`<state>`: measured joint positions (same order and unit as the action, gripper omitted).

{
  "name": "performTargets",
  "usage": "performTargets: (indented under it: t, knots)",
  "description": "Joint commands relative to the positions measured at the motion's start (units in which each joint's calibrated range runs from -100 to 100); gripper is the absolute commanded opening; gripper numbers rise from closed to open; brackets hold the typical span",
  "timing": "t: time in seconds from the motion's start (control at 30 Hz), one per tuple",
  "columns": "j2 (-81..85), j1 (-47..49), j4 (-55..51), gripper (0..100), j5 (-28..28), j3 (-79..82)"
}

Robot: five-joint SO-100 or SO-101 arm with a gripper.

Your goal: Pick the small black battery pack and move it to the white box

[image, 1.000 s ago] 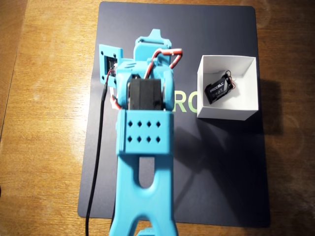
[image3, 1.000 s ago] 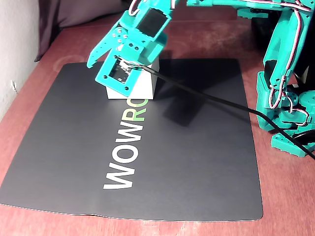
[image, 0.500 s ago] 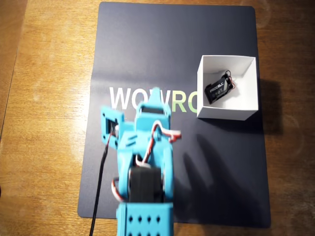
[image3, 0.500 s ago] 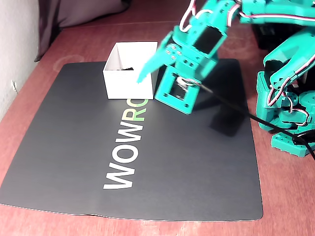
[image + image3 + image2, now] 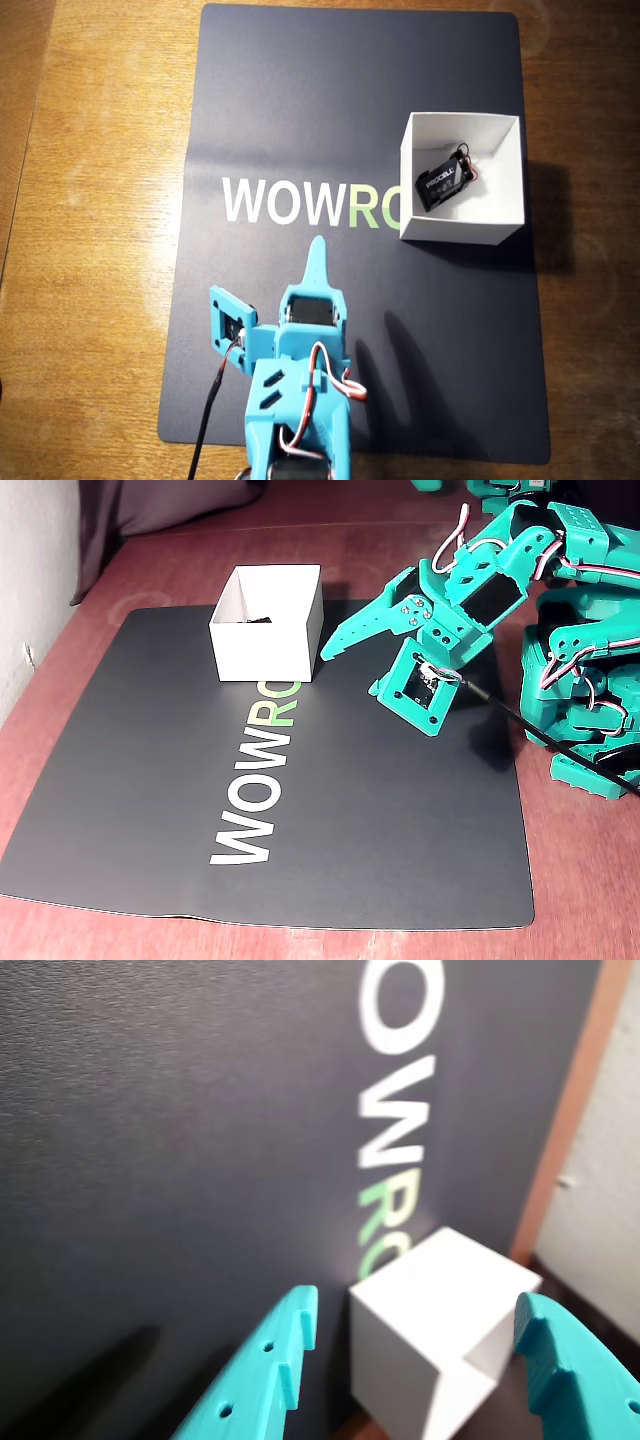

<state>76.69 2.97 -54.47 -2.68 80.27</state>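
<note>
From the overhead view I find the small black battery pack (image 5: pixel 442 187) lying inside the white box (image 5: pixel 508 170), flat on the box floor at a slant, its white lettering upward and its thin red-black wires at the end nearest the box's far wall. The box stands on the dark mat (image 5: pixel 300 110), at the right end of the printed lettering (image 5: pixel 300 200), covering the last letters. In the fixed view only a dark sliver of the pack shows over the box wall (image 5: pixel 270 650).

The hand (image 5: pixel 300 290) is well apart from the box, over the lower part of the mat in the overhead view. In the wrist view I see its two teal fingers (image 5: pixel 270 1360) spread wide, nothing between them, with the box's outer corner (image 5: pixel 420 1310) framed in the gap at a distance. I record the hand as released and empty. In the fixed view it (image 5: pixel 350 655) is lifted off the mat, pointed tip aimed toward the box. The mat lies on a wooden worktop (image 5: pixel 100 250).
</note>
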Motion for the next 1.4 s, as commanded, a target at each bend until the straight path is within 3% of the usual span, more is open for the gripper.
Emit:
performTargets:
  t: [0.0,0.13,0.4,0.6,1.37]
  knots:
    - [2.61,-0.44,-1.97,22,-0.12,-0.23]
    - [2.79,-0.56,-5.39,11,0.15,-0.41]
    - [2.79,-0.56,-7.32,1,0.21,-0.41]
    - [2.79,-0.56,-14.24,1,0.21,-0.41]
    - [2.88,-0.56,-10.47,1,0.21,7.57]
